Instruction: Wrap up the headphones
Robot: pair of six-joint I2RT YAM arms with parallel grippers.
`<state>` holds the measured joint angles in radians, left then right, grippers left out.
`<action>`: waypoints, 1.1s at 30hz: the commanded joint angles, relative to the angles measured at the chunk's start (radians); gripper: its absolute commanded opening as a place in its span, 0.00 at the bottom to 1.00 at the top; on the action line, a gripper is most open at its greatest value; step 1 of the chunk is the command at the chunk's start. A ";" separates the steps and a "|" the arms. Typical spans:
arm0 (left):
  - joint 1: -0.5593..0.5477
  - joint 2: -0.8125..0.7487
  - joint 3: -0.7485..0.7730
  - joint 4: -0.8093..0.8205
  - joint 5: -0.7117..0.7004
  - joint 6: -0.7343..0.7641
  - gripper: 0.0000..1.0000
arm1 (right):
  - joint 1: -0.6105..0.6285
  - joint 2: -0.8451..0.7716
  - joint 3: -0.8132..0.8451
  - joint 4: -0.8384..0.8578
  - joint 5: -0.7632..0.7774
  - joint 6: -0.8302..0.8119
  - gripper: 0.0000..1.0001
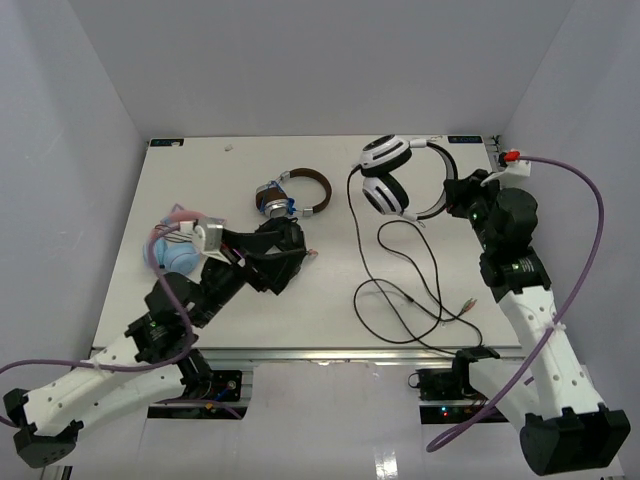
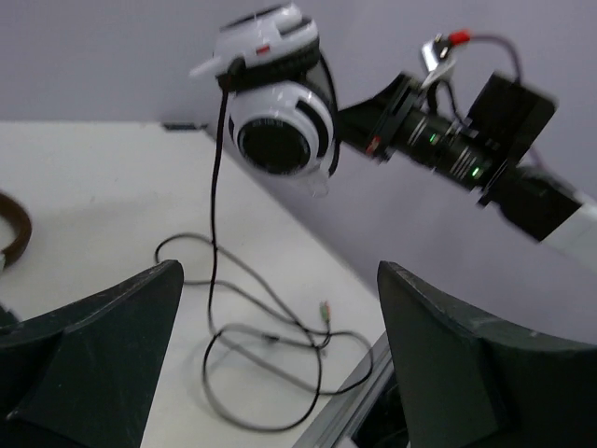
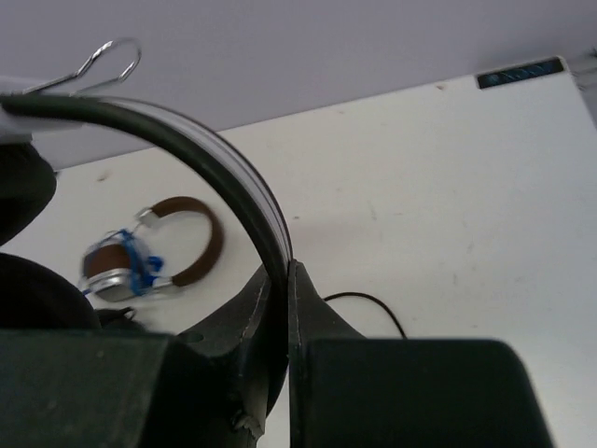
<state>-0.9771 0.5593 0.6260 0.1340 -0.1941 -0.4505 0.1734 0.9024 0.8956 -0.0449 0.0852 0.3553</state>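
The wrapping is barely beginning: above the white table point(image 1: 200, 180), the white over-ear headphones with black pads point(image 1: 385, 175) are hanging raised near the far right corner. Their long thin black cable point(image 1: 400, 290) is trailing down and lying in loose, unwound loops toward the near right edge, so all the winding is waiting to be done. The right tool point(image 3: 287, 308) is pinching the white headband point(image 3: 187, 140), jaws pressed together on it. The left tool point(image 2: 280, 373) is hovering left of the table's middle, spread wide and holding nothing.

A white table point(image 1: 320, 300) stands enclosed by plain pale grey walls point(image 1: 300, 60) under soft, even light.
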 commanded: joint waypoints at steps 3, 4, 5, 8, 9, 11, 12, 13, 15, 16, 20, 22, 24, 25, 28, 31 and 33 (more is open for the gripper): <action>-0.002 -0.058 0.283 -0.222 0.110 0.068 0.96 | 0.013 -0.223 -0.081 0.381 -0.400 0.134 0.08; -0.002 -0.066 0.298 -0.228 0.133 0.075 0.96 | 0.014 -0.246 -0.085 0.417 -0.440 0.171 0.08; -0.002 -0.070 0.315 -0.228 0.153 0.081 0.95 | 0.014 -0.259 -0.088 0.445 -0.472 0.204 0.08; -0.002 -0.065 0.362 -0.218 0.213 0.095 0.95 | 0.014 -0.288 -0.093 0.527 -0.591 0.323 0.08; -0.002 -0.057 0.374 -0.215 0.248 0.100 0.94 | 0.014 -0.298 -0.091 0.554 -0.621 0.362 0.08; -0.002 -0.037 0.384 -0.198 0.296 0.101 0.92 | 0.014 -0.317 -0.091 0.585 -0.651 0.425 0.08; -0.002 -0.018 0.384 -0.183 0.322 0.102 0.90 | 0.014 -0.333 -0.091 0.601 -0.665 0.448 0.08; -0.002 0.002 0.376 -0.149 0.348 0.103 0.89 | 0.014 -0.344 -0.089 0.608 -0.675 0.470 0.08; -0.002 0.058 0.360 -0.072 0.404 0.110 0.87 | 0.014 -0.364 -0.090 0.609 -0.694 0.504 0.08; -0.002 0.102 0.359 -0.043 0.437 0.115 0.86 | 0.014 -0.375 -0.093 0.609 -0.706 0.519 0.08; -0.002 0.319 0.437 -0.007 0.587 0.151 0.79 | 0.014 -0.404 -0.129 0.644 -0.782 0.623 0.08; -0.002 0.378 0.480 0.015 0.675 0.157 0.75 | 0.014 -0.418 -0.162 0.645 -0.819 0.670 0.08; -0.004 0.422 0.481 0.084 0.701 0.156 0.75 | 0.015 -0.435 -0.199 0.645 -0.844 0.701 0.08; -0.004 0.432 0.472 0.108 0.703 0.155 0.75 | 0.015 -0.441 -0.214 0.645 -0.852 0.708 0.08; -0.006 0.450 0.421 0.228 0.720 0.149 0.77 | 0.015 -0.459 -0.266 0.639 -0.889 0.717 0.08; -0.012 0.467 0.403 0.313 0.756 0.138 0.79 | 0.016 -0.459 -0.299 0.642 -0.953 0.728 0.08; -0.018 0.484 0.406 0.311 0.772 0.147 0.79 | 0.016 -0.468 -0.322 0.659 -0.978 0.745 0.08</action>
<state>-0.9813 1.0525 1.0303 0.3074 0.4939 -0.3141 0.1856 0.4574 0.5917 0.5503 -0.8325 0.9990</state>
